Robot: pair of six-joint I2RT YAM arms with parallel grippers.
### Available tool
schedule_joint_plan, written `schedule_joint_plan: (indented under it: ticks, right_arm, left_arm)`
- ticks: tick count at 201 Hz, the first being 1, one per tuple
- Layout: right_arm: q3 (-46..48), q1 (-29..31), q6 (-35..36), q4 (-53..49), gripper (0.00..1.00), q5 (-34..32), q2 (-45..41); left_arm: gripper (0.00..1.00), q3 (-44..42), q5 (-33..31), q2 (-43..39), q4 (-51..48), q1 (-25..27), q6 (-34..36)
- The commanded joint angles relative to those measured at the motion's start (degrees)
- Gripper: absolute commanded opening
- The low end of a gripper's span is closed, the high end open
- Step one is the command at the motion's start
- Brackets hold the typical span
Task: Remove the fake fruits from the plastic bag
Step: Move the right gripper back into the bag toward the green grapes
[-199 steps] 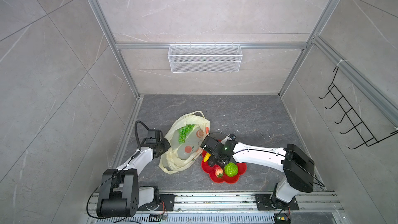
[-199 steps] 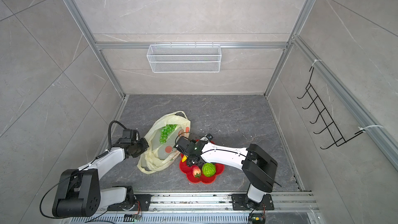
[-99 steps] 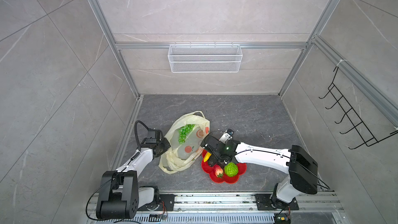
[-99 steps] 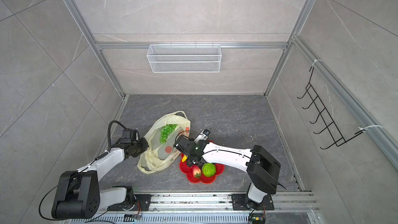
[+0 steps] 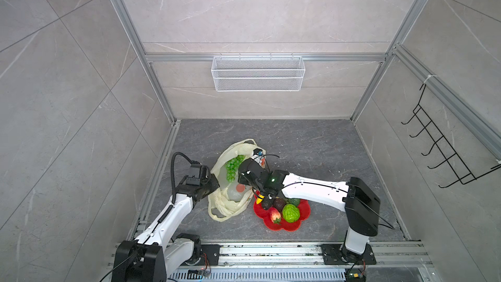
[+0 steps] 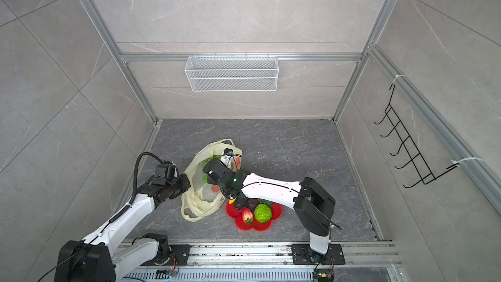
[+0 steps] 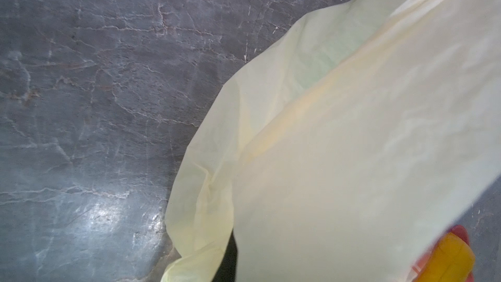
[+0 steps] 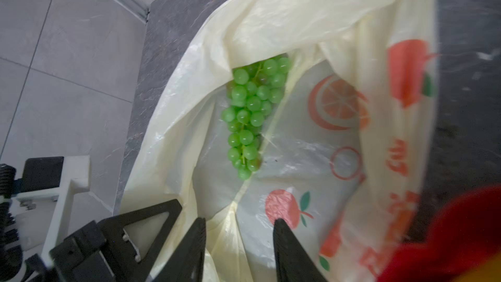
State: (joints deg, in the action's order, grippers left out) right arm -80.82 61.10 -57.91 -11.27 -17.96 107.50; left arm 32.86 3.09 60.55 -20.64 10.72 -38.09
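Grapes (image 8: 250, 115): inside bag, on its lower film, toward the bench's left edge; only fruit seen in there; top end tucked under a fold of the upper film
Bag (image 5: 226, 208): lying open on the bench, front-left of middle; mouth turned to the right arm; one handle at the back end, the other at the front; thin, crinkly, likely to cling
Other fruits: out already, on plate (image 5: 302, 222) near the front edge, just right of bag; strawberry (image 5: 275, 215), green ball (image 5: 291, 212), avocados (image 5: 279, 204), banana (image 5: 259, 201) tip
Left gripper (image 5: 214, 183): closed; by the look of it pinching bag's left rim and holding the mouth up; fingertips hidden behind film in the wrist view
Right gripper (image 8: 239, 220): jaws apart, nothing between them; at the mouth, aimed at grapes, short of them
Step, as judged: reaching in for grapes, last fruit to come out
Risk, film: caught together with grapes; cause, the fold over the bunch and jaws closing low; result, bag dragged along
Risk, rim: slipping from the left pinch; cause, slick film under pull; result, mouth collapsed over grapes
Risk, grip: closing on one or two berries only; cause, bumpy, floppy bunch; result, swinging or dropping short of plate
Risk, plate: brushed by the right forearm just above it; result, avocados or banana knocked toward the front edge
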Motion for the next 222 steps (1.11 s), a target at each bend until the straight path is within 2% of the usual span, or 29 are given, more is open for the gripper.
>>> schedule_joint_plan:
  ticks: [1,38,56,98,118,144,222]
  right_arm:
    - [-4.16,-2.54,6.09,1.98,0.45,6.12,5.67]
    - [-10.53,-5.45,9.59,3.71,0.46,11.06,13.83]
    - [-13.28,-6.21,11.00,3.52,0.50,11.01,16.60]
    - [-19.11,-7.40,10.80,-0.13,0.78,9.66,21.19]
    - [-23.04,-7.43,9.84,-3.97,0.84,8.24,23.46]
    - [-29.42,-7.66,8.89,-11.57,0.86,5.18,26.93]
    - [-42.38,-8.09,8.34,-21.69,0.86,0.87,35.14]
  left_arm:
    - [0.00,3.00,-1.24,-1.48,-2.57,0.27,-1.77]
    - [0.00,3.53,-0.44,-1.32,-2.99,0.29,-1.89]
    - [0.00,3.58,-0.17,-1.62,-3.11,0.52,-1.82]
    - [0.00,2.95,0.33,-2.70,-3.76,0.62,-1.74]
    - [0.00,2.57,0.51,-2.98,-3.93,0.62,-1.73]
    - [0.00,2.04,0.82,-4.06,-4.13,0.70,-1.94]
    - [0.00,1.11,2.26,-6.97,-4.40,2.26,-2.76]
